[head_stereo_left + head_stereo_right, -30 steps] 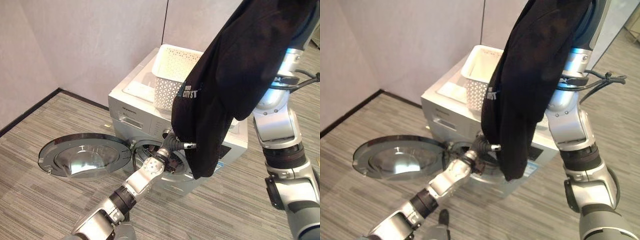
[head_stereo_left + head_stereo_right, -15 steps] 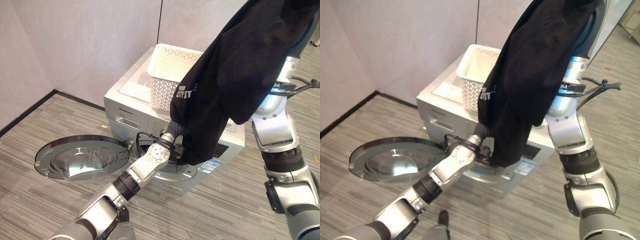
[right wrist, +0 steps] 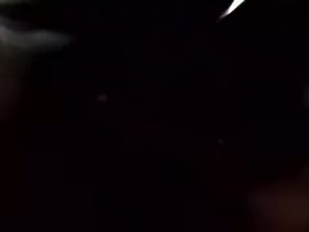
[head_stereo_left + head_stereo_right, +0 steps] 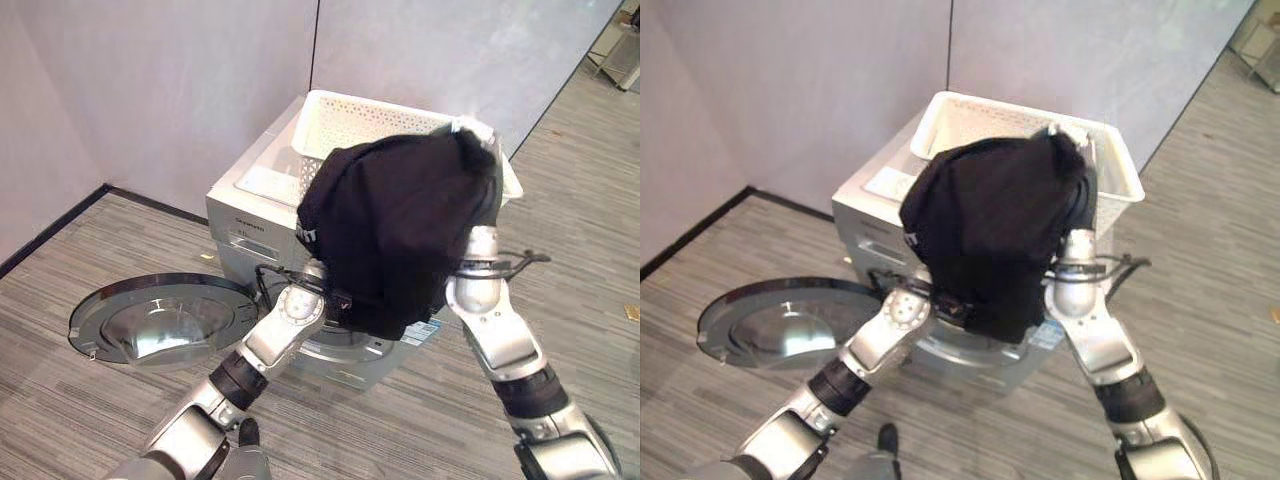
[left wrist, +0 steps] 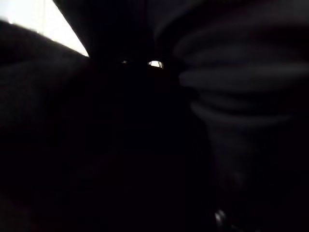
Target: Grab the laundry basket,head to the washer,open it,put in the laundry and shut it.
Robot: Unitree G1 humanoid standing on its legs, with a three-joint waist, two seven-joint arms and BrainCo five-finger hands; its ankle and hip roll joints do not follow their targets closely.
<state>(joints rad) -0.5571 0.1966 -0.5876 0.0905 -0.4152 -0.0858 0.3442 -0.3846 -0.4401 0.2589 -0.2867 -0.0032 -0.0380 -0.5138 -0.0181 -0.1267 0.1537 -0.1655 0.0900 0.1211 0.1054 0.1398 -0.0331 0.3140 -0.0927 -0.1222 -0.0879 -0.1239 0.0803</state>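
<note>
Garment: black cloth [image 4: 400, 235] bunched at frame centre, draped over the right arm, hanging before the washer [image 4: 250, 215].
Right hand: buried under the cloth; grip cannot be told.
Left hand [image 4: 318, 290]: arm reaches from lower left to the cloth's lower edge; fingers hidden.
Basket: white laundry basket [image 4: 350, 110] atop washer.
Door: washer door [image 4: 160, 320] swung open, left.

Black garment [image 4: 400, 235], white lattice basket [image 4: 345, 115], silver-grey washer [image 4: 250, 225], grey striped floor [image 4: 80, 260]

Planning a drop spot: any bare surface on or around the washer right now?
Bare: washer top left of the white basket, and floor between wall and open door. Crowded: the washer's front, where the black garment hangs over both arms.
</note>
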